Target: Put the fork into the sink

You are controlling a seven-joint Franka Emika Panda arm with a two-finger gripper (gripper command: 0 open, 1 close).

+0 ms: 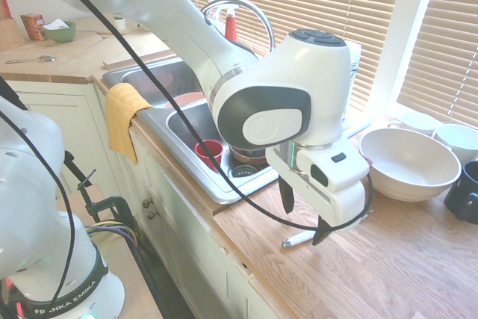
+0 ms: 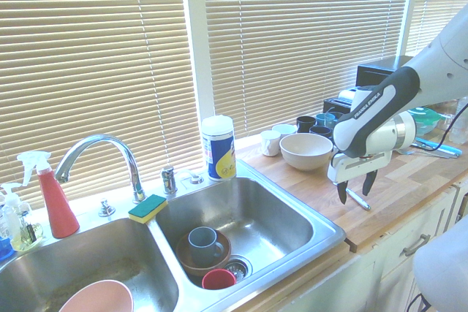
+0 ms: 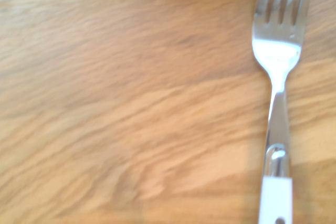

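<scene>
Working left to right along the counter: the sink point(image 2: 289, 235) is sitting with a stacked bowl and mug point(image 2: 202, 242) and a red cup point(image 2: 218, 278) down in its smaller basin, so the drop zone is already a bit crowded. Past the basin's rim, the fork point(image 1: 300, 239) is lying flat on the wooden countertop point(image 1: 403, 259), near the front edge, not picked up yet. The gripper point(image 1: 305, 214) is hanging right over the handle with its fingers spread apart and nothing between them. So I'd say we're looking at the reach-and-grasp step. Next it's probably needing to drop lower, straddling that skinny handle, and pinching it. The big white bowl point(image 2: 306, 150) is sitting further back.
</scene>
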